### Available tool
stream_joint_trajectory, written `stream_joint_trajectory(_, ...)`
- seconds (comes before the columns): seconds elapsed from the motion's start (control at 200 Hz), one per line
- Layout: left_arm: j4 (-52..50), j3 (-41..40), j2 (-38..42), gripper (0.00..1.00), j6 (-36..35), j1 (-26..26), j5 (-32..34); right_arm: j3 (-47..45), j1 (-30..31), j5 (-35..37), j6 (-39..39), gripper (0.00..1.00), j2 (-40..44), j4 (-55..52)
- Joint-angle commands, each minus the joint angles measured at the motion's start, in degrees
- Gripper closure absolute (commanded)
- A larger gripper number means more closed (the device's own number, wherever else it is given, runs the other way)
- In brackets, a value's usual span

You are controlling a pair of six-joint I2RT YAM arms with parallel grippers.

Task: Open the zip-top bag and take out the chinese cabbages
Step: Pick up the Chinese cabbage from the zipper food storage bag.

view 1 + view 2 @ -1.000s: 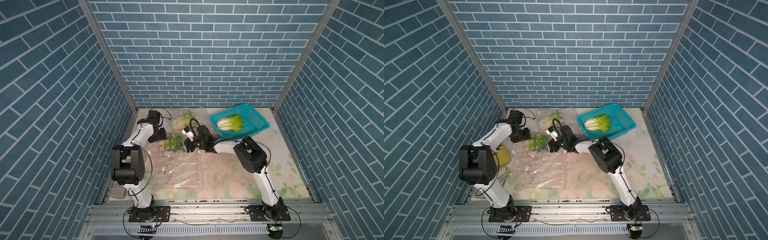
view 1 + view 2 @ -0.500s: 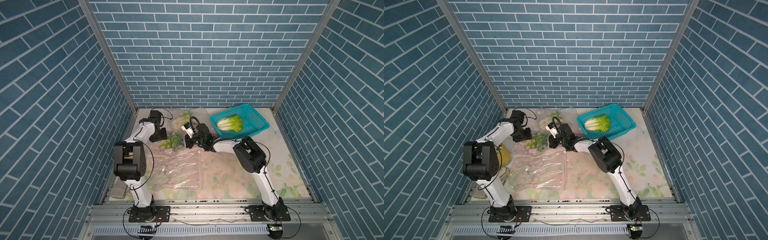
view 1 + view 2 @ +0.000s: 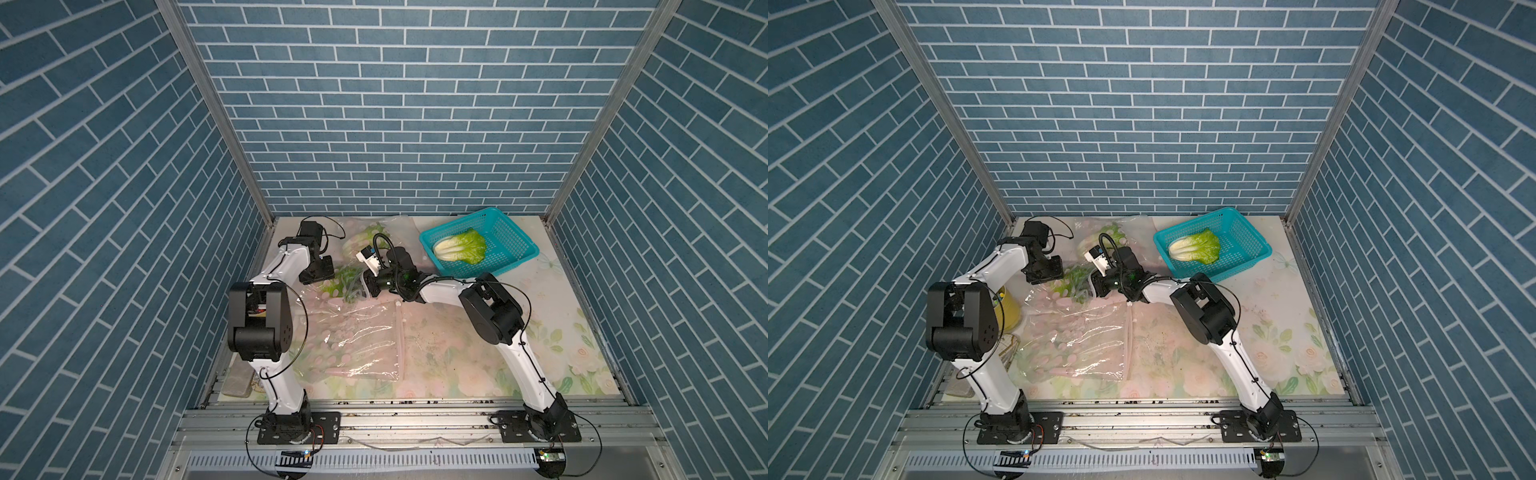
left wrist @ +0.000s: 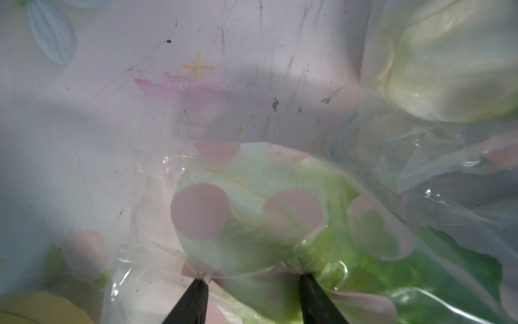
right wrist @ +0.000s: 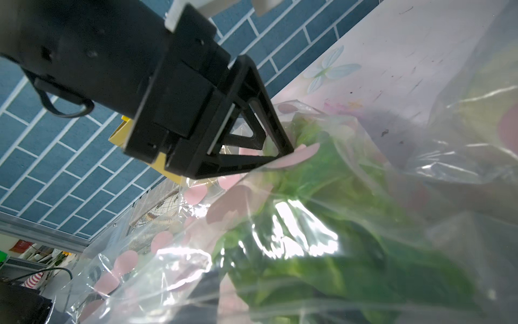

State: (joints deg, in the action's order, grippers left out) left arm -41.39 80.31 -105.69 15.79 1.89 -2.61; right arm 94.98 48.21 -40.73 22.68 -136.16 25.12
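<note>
Zip-top bag [image 3: 353,332], clear w/ pink dots, lies crumpled on the floral table [image 3: 457,357], L of centre. Its far end is bunched up btwn the two arms. 1st cabbage [image 3: 459,247] is already out, lying on its side in the teal basket [image 3: 515,239] at the far R corner, pale base toward the bag. 2nd cabbage [image 3: 340,286] is inside the bag, right btwn both grippers, and its leafy green end shows thru the film in both wrist views. 3rd cabbage [image 3: 359,239] sits further back near the rear wall, prob. under bag film too; the view's hazy there. L gripper [image 4: 253,280]: fingers [image 4: 196,297] stand partway apart, both tips dug into the film over the 2nd cabbage, film puckered at each tip. Can't tell if it truly grips or only presses. R gripper [image 3: 365,286] reaches in from the opposite side, nose against the bunched film beside the leaves. Its fingers are partway open.
</note>
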Motion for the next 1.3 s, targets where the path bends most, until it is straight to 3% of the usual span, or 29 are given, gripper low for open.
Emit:
stream_joint_trajectory(0.0, -1.3, -1.6, -1.5, 0.47, -0.8, 0.8, -0.6, 3.8, 0.4, 0.5, -0.4, 0.44, -1.9, -4.7)
stream_joint_trajectory(0.25, -1.5, -1.8, -1.8, 0.48, -1.0, 1.4, -0.6, 6.3, 0.8, 1.8, 1.9, 0.53, -4.3, -4.0)
stream_joint_trajectory(0.495, -1.2, -2.2, -1.9, 0.49, -1.0, 2.2, -0.9, 11.5, 1.5, 1.0, 3.3, 0.47, -7.6, -5.2)
stream_joint_trajectory(0.675, -1.4, -2.4, -1.8, 0.49, -1.1, 2.5, -0.9, 13.1, 1.6, 1.1, 6.0, 0.70, -8.9, -3.7)
stream_joint_trajectory(0.77, -1.3, -2.5, -0.9, 0.48, -1.5, 2.6, -0.6, 11.9, 1.5, 1.3, 6.3, 0.93, -8.2, -2.7)
stream_joint_trajectory(0.8, -1.3, -2.6, -0.4, 0.47, -1.5, 2.6, -0.2, 11.0, 1.6, 1.4, 6.3, 1.00, -7.7, -2.2)
stream_joint_trajectory(0.965, -0.6, -5.2, 7.0, 0.27, -0.9, 2.6, 1.7, 4.3, 1.3, 1.7, 6.9, 1.00, -3.5, 1.2)
stream_joint_trajectory(1.035, 0.2, -7.8, 12.9, 0.01, 0.7, 2.5, 2.0, 0.1, 1.0, 2.1, 6.9, 1.00, -1.0, 3.6)
stream_joint_trajectory(1.295, -0.9, -15.8, 30.0, 0.00, 5.2, 2.3, -5.9, -10.2, -1.9, 2.1, 14.8, 1.00, 5.9, 12.8)
